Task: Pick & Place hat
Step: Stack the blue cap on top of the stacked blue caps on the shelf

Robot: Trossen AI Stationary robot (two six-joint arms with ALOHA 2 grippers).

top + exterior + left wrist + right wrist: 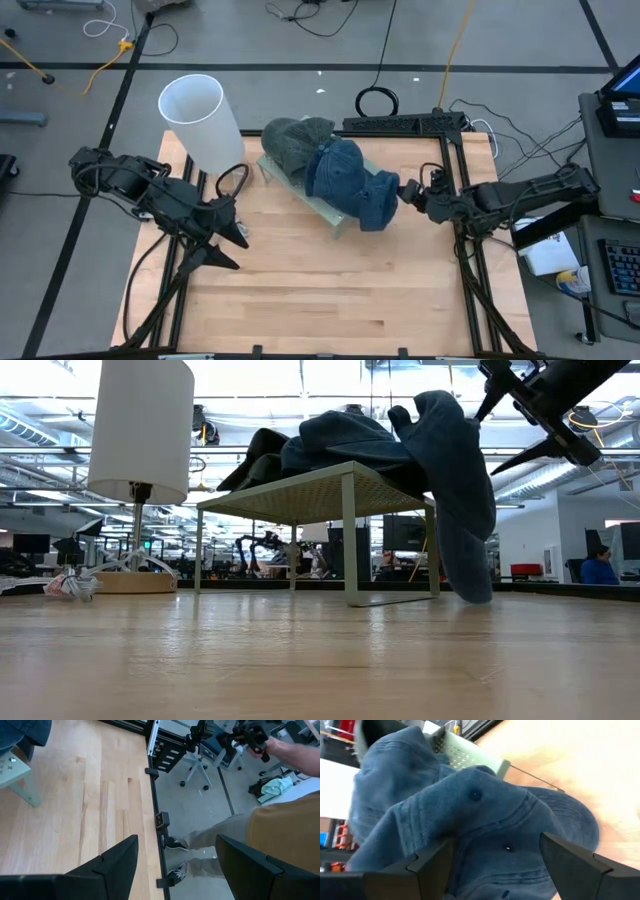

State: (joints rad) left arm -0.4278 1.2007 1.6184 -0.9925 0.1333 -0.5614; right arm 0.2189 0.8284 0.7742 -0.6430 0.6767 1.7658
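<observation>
Right in front of my right gripper (408, 192) the blue hat (350, 182) hangs off the little green rack (335, 212) and blocks my way, the white lamp (200, 118) stands far past it, and bare wood table (330, 290) lies open beside me.

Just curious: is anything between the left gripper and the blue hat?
From above, only bare wooden table separates the open left gripper from the blue hat on the rack.

Bright even overhead light, glaring ceiling lamps (300, 375) — soft shadows, right wrist view blurred
</observation>
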